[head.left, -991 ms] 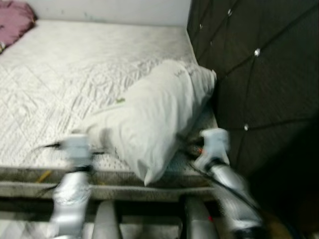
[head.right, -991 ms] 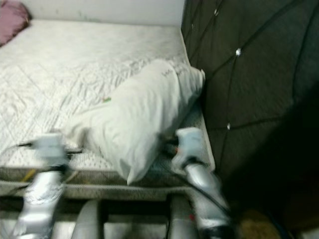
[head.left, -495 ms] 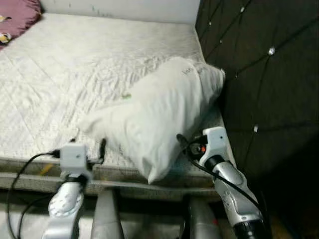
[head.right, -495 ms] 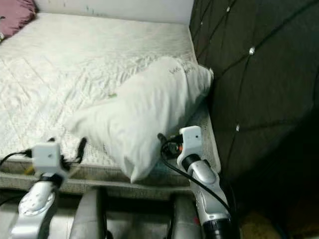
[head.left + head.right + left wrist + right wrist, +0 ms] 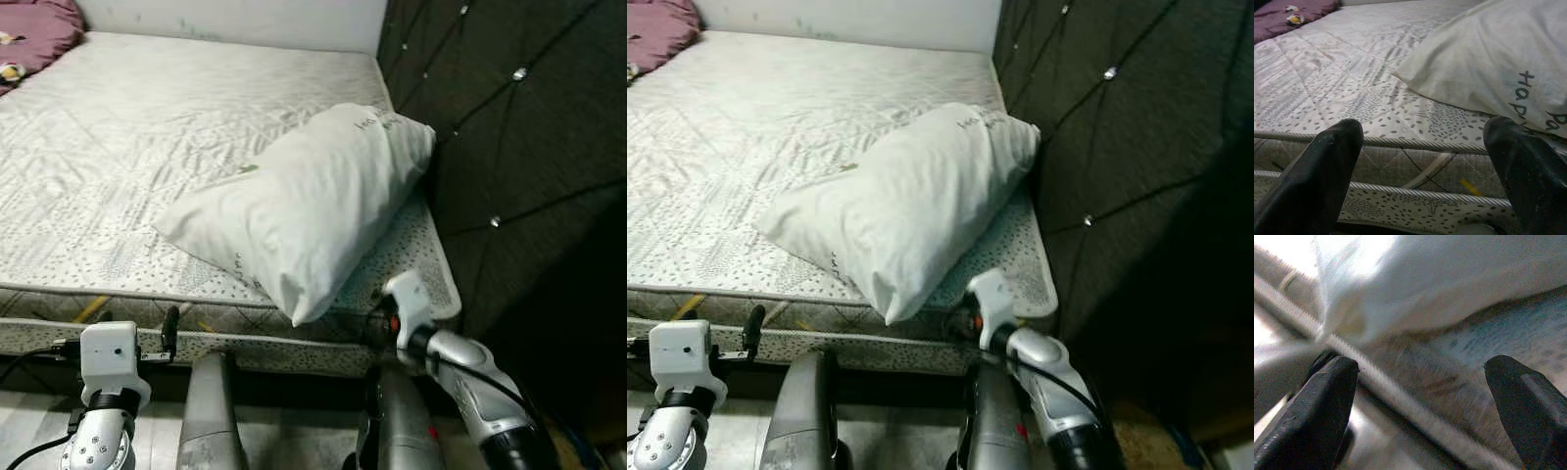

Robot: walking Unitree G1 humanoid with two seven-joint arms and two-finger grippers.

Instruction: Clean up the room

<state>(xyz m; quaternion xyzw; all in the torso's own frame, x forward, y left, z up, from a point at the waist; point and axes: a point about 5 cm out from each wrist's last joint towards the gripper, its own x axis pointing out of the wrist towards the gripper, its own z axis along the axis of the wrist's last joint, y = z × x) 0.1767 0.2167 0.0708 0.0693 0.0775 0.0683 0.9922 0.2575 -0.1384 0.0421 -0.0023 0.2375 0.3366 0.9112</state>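
The left hand (image 5: 168, 334) hovered low by the mattress (image 5: 147, 147) edge, fingers spread wide with nothing in them. A maroon blanket (image 5: 34, 29) sat bunched at the bed's far left corner. The white pillow (image 5: 304, 211) lay diagonally near the dark tufted headboard (image 5: 509, 127) — the right hand (image 5: 372, 328) was just to the right of its near corner, also wide open and empty.

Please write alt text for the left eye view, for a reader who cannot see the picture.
A white pillow lies at an angle on a bare quilted mattress, its far end against a dark tufted headboard. Below the mattress edge are the robot's left tool and right tool, both open and holding nothing. A purple cloth lies at the far corner.
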